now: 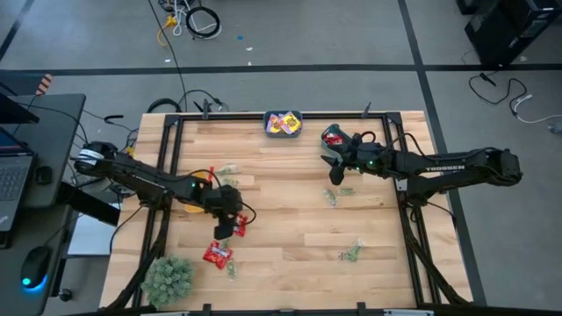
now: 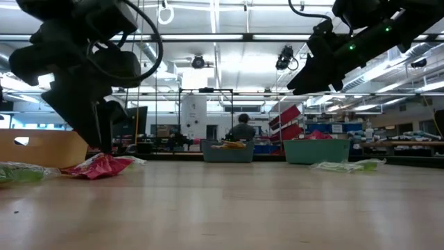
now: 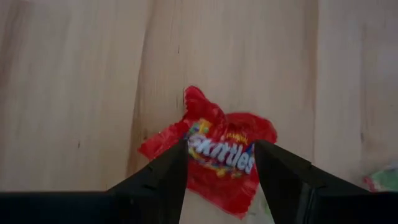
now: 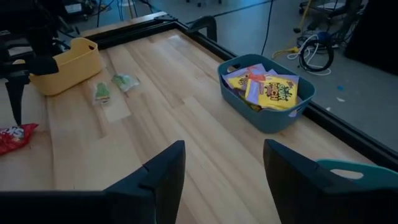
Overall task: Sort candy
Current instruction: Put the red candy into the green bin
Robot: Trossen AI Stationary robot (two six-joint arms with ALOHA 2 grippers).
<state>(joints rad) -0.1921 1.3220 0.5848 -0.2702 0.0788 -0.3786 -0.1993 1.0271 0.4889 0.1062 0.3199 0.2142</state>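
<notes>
Low in the frame's left half, the left end effector (image 3: pixel 221 171) straddles a red candy packet (image 3: pixel 217 155) flat on the bench (image 1: pixel 290 219), fingers apart to grasp, while the right end effector (image 4: pixel 224 180), also apart and empty, hovers upper right near the teal bin (image 4: pixel 267 115) holding red packets (image 4: pixel 270 90).

The light wooden slatted table (image 1: pixel 290 219) is bounded by a black metal frame (image 1: pixel 171 118). A fuzzy green plant ball (image 1: pixel 167 277) sits at the 7 o'clock corner of the table. A yellow plastic bin (image 4: pixel 65 64) stands near the 9 o'clock edge. A teal plastic bin (image 1: pixel 284 124) stands at the 12 o'clock edge; a second teal plastic bin (image 1: pixel 333 137) stands at about 1 o'clock. Beyond the 9 o'clock edge, a dark side desk (image 1: pixel 35 175) carries a laptop (image 1: pixel 10 180) and a computer mouse (image 1: pixel 33 263). Coiled cables (image 1: pixel 195 19) lie on the grey floor (image 1: pixel 351 35) beyond 12 o'clock. In the low view, a seated person (image 2: pixel 243 130) is visible in the room behind the table.
</notes>
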